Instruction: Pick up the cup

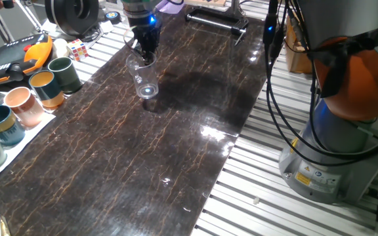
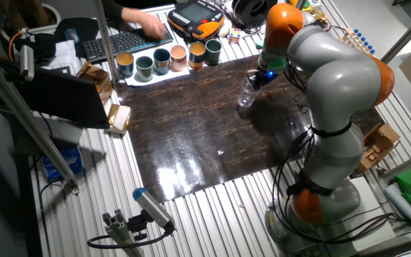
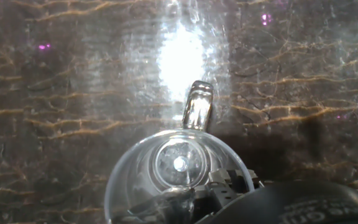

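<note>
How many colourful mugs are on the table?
5 in the other fixed view, in a row on the white sheet at the table's edge: brown, dark teal, blue, pink, orange, plus a sixth, dark green. So 6.

One clear plastic cup (image 1: pixel 143 77), six ceramic mugs (image 2: pixel 168 58) in a row, one Rubik's cube (image 1: pixel 77 49), one keyboard (image 2: pixel 120 41).

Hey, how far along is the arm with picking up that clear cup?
Done: the gripper has reached the cup and sits at its rim; in the hand view one finger is inside the cup. In hand: holding the cup up; the jaws have closed on it. Left: nothing of the pick-up. The cup appears slightly tilted, its base near the dark tabletop, but it is off the surface.
</note>
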`<state>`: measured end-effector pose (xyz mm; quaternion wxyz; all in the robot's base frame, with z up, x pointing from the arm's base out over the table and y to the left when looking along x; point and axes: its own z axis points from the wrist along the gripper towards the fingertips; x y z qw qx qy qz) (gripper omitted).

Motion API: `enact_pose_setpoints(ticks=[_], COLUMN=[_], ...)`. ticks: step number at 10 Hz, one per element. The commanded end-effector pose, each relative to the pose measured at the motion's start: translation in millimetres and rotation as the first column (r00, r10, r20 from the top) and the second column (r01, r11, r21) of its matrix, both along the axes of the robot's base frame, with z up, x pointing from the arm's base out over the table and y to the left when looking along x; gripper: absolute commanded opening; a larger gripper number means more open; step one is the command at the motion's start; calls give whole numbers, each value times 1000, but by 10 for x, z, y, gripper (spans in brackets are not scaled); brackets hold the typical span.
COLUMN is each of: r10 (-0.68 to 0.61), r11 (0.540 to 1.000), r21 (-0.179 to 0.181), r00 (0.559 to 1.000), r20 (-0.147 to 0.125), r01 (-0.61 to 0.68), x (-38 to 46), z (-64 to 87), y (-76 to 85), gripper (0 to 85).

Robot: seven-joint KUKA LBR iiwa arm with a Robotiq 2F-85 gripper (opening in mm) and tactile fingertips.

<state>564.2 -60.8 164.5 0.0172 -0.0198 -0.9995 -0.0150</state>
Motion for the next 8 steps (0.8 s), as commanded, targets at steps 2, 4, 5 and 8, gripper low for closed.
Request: enact_pose_setpoints(ticks=[2,4,5,8], r10=[3,-2,-3,-4], r11=[1000,1000,1000,1000], r21=[6,1,1,-8], r00=[1000,1000,1000,1000], r20=[-7,-6,-7,-6], r01=[-3,2,3,4], x=[-12,-38,-55,-100], z=[-1,16,29,34], y=[-22,-41,-43,-12], gripper=[7,7,7,7])
